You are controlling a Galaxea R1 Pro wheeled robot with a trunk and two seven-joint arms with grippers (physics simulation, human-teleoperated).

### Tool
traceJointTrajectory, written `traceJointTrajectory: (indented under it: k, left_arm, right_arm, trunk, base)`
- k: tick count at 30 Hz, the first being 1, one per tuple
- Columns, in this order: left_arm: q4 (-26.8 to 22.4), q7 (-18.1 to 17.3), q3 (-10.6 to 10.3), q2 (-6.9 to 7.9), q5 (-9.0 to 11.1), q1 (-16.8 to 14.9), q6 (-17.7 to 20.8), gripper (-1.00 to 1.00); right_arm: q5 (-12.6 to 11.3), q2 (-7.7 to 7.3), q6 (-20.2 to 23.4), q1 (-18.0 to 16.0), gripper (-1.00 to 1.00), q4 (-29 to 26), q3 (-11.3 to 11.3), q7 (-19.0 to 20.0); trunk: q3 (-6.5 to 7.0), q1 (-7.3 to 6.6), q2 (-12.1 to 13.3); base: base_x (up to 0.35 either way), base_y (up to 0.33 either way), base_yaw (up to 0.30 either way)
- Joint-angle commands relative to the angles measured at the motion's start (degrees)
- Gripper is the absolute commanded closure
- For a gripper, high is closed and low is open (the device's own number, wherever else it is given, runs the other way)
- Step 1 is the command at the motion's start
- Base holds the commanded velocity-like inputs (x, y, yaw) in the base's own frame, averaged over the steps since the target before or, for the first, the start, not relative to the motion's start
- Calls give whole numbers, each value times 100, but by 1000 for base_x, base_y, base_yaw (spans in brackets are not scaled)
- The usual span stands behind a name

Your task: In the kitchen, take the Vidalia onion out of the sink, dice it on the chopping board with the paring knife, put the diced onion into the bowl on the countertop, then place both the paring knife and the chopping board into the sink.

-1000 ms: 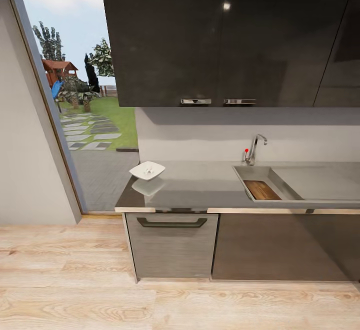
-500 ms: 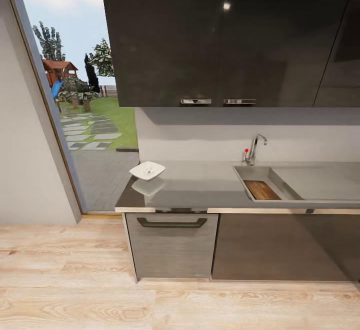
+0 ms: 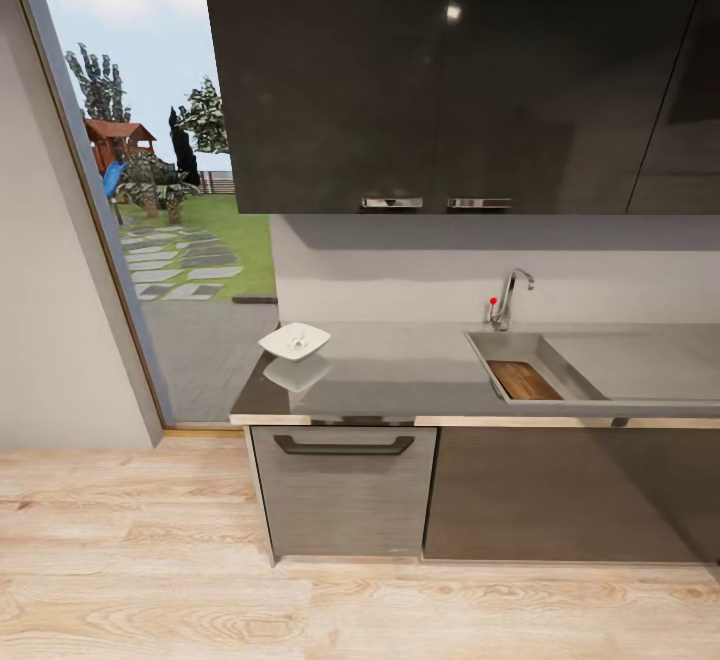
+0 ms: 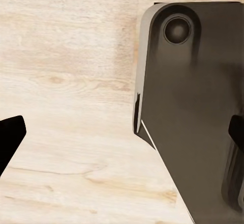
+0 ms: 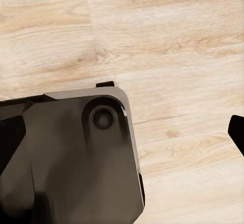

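Left gripper spread wide; right gripper too.

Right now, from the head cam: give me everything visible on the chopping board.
The chopping board is a brown wooden rectangle with darker grain streaks, lying flat down inside the sink, at the basin's near end. Its near edge runs along the sink's front wall; the far end stops short of the tap. The handle slot cannot be made out at this distance. Nothing is seen on top of it, and no knife can be told beside it. It is far from the bowl at the countertop's left end.
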Motion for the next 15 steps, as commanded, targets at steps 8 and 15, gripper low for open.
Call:
traceJointTrajectory:
  k: [8, 15]
  left_arm:
    - [-4, 0, -15, 1, 48, 3, -13, -100]
    - [-4, 0, -15, 0, 48, 3, -13, -100]
  right_arm:
    - [17, 4, -9, 4, -100, -9, -28, -7]
    - [17, 4, -7, 4, -100, -9, -28, -7]
  trunk:
    - [-2, 2, -4]
    - [-2, 2, -4]
  base:
    - [0, 0, 0]
    - [0, 0, 0]
